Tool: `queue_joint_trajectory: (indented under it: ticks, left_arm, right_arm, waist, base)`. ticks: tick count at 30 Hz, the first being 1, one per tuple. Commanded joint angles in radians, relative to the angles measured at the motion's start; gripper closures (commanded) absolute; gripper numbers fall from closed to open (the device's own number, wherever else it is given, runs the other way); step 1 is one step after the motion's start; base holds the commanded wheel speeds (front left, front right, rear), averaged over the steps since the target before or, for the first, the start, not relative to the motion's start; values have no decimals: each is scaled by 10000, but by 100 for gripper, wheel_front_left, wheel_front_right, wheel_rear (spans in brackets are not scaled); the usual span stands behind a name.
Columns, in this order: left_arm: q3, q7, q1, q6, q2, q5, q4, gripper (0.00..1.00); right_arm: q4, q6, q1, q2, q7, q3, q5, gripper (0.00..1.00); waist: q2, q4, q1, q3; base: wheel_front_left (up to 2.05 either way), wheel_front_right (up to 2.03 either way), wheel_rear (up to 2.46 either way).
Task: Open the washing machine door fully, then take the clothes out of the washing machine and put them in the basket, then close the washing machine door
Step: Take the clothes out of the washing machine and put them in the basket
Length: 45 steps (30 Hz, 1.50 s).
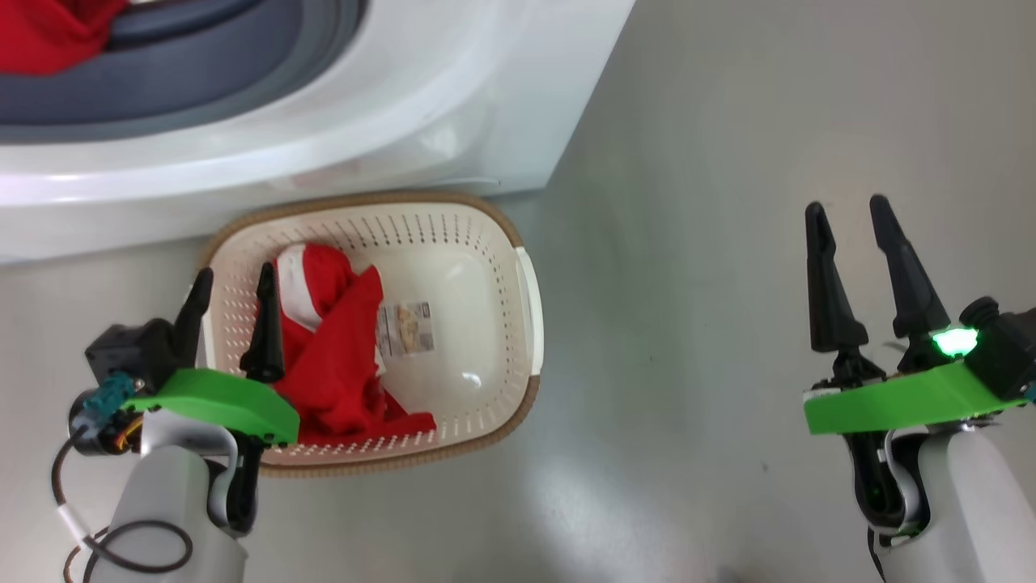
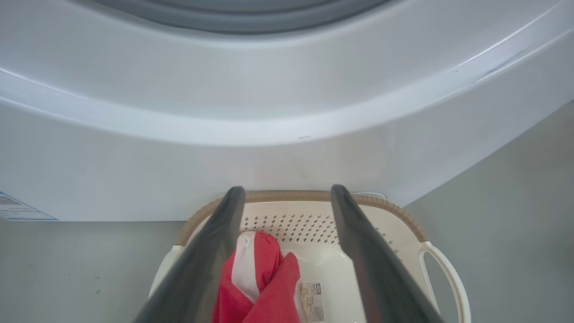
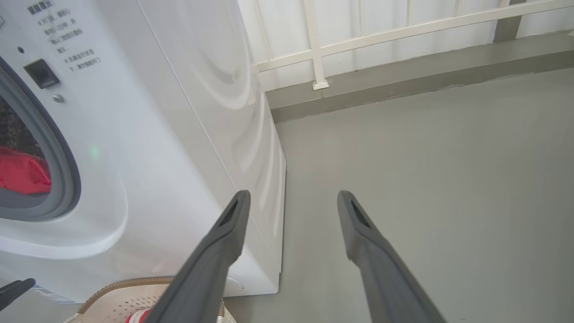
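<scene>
The cream basket (image 1: 518,324) stands on the floor against the white washing machine (image 1: 388,105). A red and white garment (image 1: 336,356) lies in its left half, free of any grip. My left gripper (image 1: 233,279) hovers open above the basket's left rim; in the left wrist view its fingers (image 2: 210,251) spread over that garment (image 2: 260,287). More red clothes (image 1: 48,32) rest in the drum behind the grey-blue ring, also seen in the right wrist view (image 3: 22,172). My right gripper (image 1: 850,209) stands open over bare floor, right of the basket. The washing machine door is out of view.
Grey floor (image 1: 728,243) stretches to the right of the machine and basket. A raised grey kerb with a white railing (image 3: 367,49) runs along the far wall behind the machine. A blue label sticker (image 2: 18,208) marks the machine's lower front.
</scene>
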Motion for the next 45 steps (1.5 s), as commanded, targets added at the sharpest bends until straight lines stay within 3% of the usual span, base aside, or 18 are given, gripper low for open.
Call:
queue_joint_trajectory:
  ticks: [1,29,45]
  left_arm:
    - [355,-51,438,-56,199,115,-443,0]
    - [1263,-51,3945,-56,-99,672,-4599,0]
    - [1616,-51,5783,-56,-129,335,-5680,0]
  right_arm:
    - [-168,73,334,-31,-63,231,-145,0]
    - [230,73,2409,-31,-63,-3,-582,0]
    - [159,73,3305,-31,-63,-232,-550,0]
  waist:
    - [-1,178,0,-615]
    - [-1,608,0,-3691]
    - [-1,593,0,-4200]
  base:
    - [0,0,0]
    - [0,0,0]
    - [0,0,0]
